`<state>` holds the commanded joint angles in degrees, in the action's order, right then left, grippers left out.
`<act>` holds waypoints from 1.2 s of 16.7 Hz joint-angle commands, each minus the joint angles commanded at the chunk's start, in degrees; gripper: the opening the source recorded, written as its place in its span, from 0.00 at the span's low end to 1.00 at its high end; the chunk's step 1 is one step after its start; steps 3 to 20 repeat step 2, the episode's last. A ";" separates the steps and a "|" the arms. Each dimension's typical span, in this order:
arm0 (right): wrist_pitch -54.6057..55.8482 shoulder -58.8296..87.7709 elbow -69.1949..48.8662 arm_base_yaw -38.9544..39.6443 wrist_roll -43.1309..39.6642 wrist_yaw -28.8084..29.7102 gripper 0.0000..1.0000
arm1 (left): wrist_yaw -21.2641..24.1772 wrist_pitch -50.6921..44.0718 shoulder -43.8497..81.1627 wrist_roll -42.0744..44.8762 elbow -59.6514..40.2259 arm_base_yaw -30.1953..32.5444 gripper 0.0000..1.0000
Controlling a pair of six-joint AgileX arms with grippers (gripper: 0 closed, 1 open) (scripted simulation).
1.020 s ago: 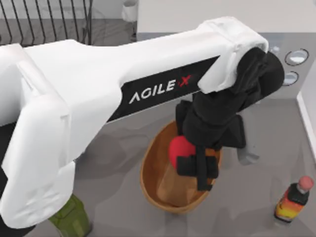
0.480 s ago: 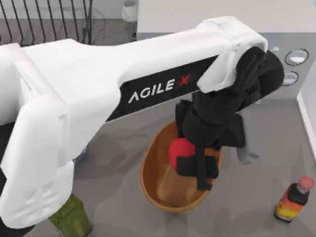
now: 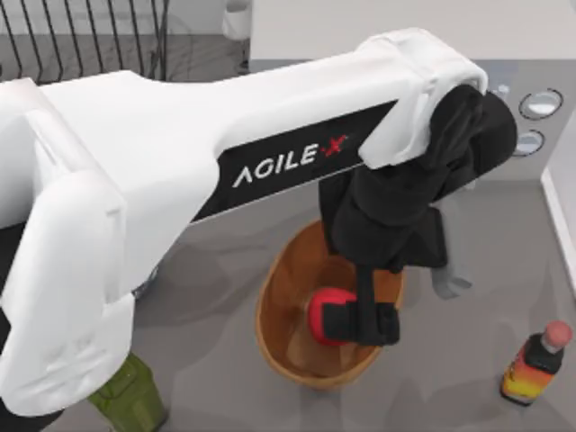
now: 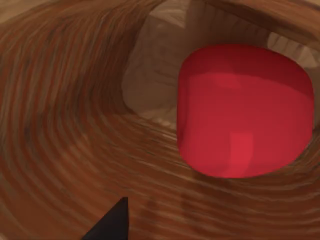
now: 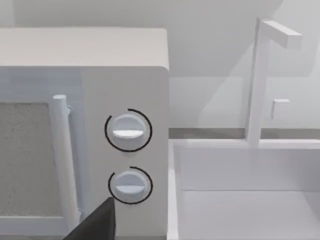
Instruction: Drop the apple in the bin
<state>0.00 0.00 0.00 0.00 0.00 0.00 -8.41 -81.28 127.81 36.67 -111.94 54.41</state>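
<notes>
**Our left gripper inside the basket, beside the apple**

Seen from above, our left arm [image 3: 207, 171], white with AgileX lettering on a black panel, reaches across the grey bench [image 3: 225, 360] from the left side toward the middle. Its black left gripper [image 3: 360, 324] points down into the bin [image 3: 274, 306], an oval orange-brown basket with ribbed walls and a paler flat floor.

The apple [image 3: 322, 310], round and plain bright red, lies low inside the bin, on the side nearer the gripper. From above, the black fingers [image 3: 340, 322] overlap the apple's right edge. We cannot tell whether they are pinching the fruit or spread clear of it.

In the left wrist view the apple [image 4: 245, 112] lies against the bin's [image 4: 75, 125] sloping ribbed wall, with the pale floor behind it, and one dark finger tip shows at the frame's edge.

On the bench, a red-capped bottle [image 3: 535, 364] stands well to the right of the bin, and a green container [image 3: 130, 396] stands at the near left, under the arm.

The right wrist view faces a white microwave [image 5: 85, 130] with two round knobs [image 5: 128, 131] and a white sink [image 5: 250, 190] beside it. A dark part of the right gripper [image 5: 95, 225] shows at the frame's edge, and we cannot tell how its fingers stand.
</notes>
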 joint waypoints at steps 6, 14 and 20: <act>0.00 0.00 0.00 0.00 0.00 0.00 1.00 | 0.00 0.00 0.00 0.00 0.00 0.00 1.00; 0.00 0.00 0.00 0.00 0.00 0.00 1.00 | 0.00 0.00 0.00 0.00 0.00 0.00 1.00; 0.00 0.00 0.00 0.00 0.00 0.00 1.00 | 0.00 0.00 0.00 0.00 0.00 0.00 1.00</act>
